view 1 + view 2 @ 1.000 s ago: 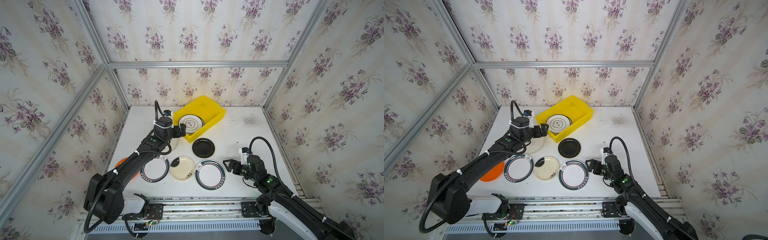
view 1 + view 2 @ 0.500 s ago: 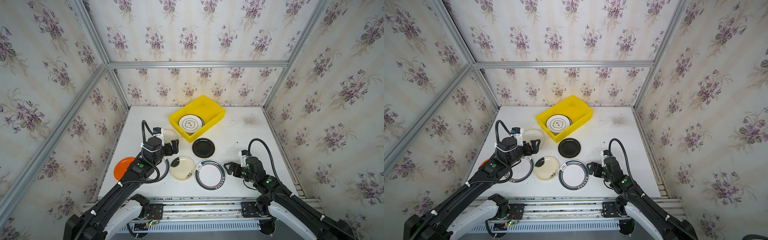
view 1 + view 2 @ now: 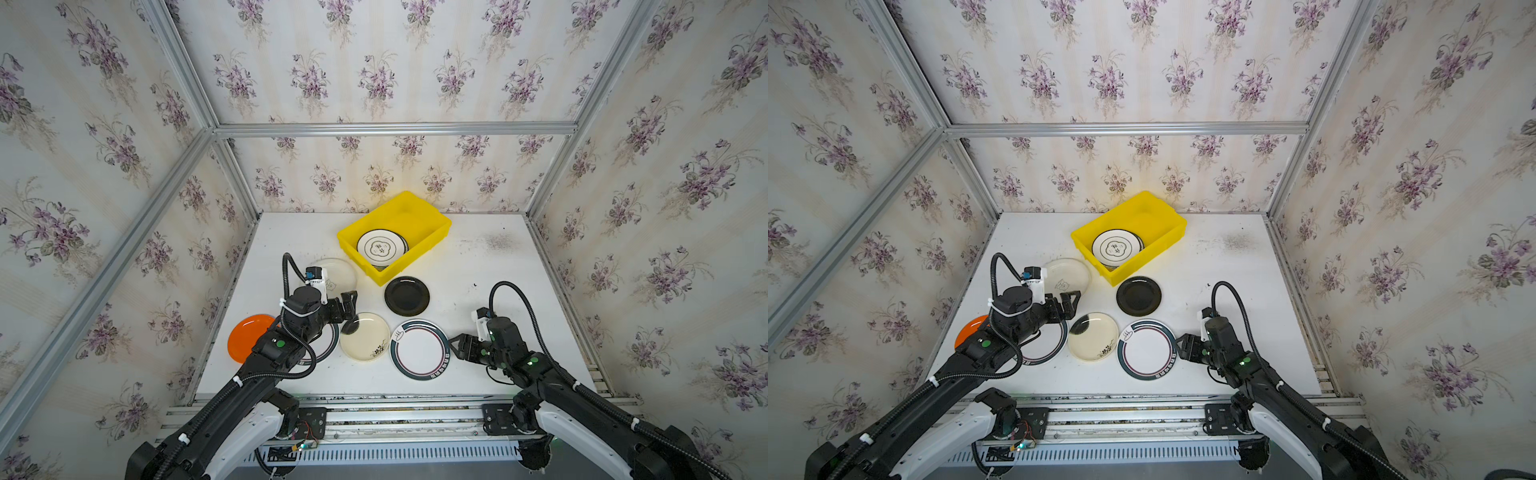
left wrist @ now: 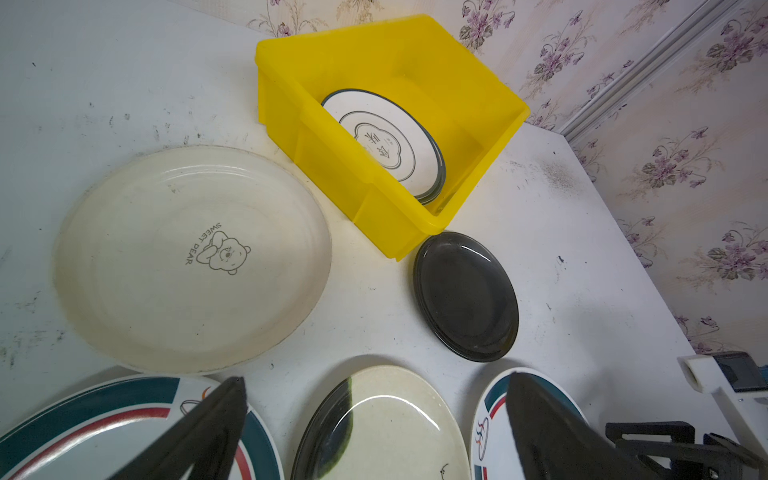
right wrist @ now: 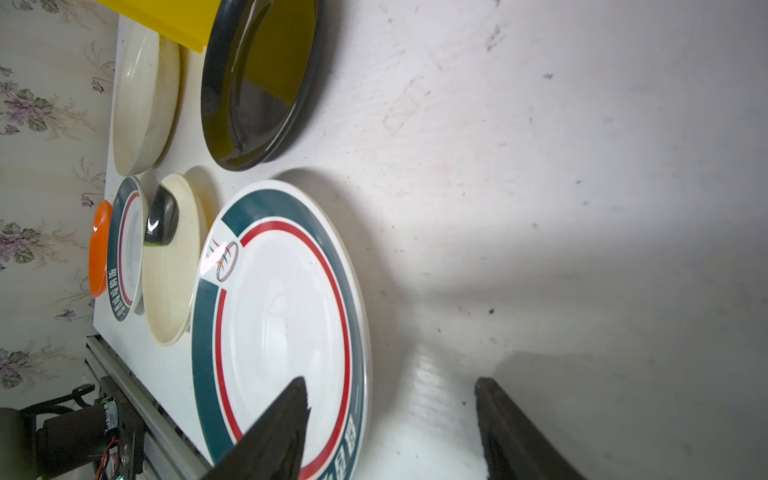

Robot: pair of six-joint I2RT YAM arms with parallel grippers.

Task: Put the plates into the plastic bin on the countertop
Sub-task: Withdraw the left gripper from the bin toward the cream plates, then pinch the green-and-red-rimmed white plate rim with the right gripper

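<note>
Floral wallpaper (image 3: 374, 75) walls in the white, scuffed table (image 3: 498, 266) on three sides. Toward the back of that table I see one bright yellow rectangular plastic bin (image 3: 415, 220), set at an angle. Inside it lies a stack of plates, topped by a white round plate with a dark rim and a cloud-shaped emblem (image 3: 380, 248). I cannot count the ones beneath it.

Six plates lie out on the table:
- one glossy black round plate (image 3: 406, 296), just beside the bin's near corner
- one large cream plate with a small bear print (image 4: 191, 257), left of the bin
- one smaller cream plate with a dark patch (image 3: 365, 343)
- one orange plate (image 3: 247, 338), near the left edge
- two white plates with dark green rims and a red ring: the right green-rimmed plate (image 3: 419, 349) lies in full view, and the left green-rimmed plate (image 3: 1048, 344) is partly hidden under my left arm

My left end effector (image 3: 351, 309) hangs above the table near the smaller cream plate, jaws spread wide, holding nothing. My right end effector (image 3: 455, 347) sits at the right edge of the right green-rimmed plate. Its jaws are partly apart with the rim between them, not closed on it.
</note>
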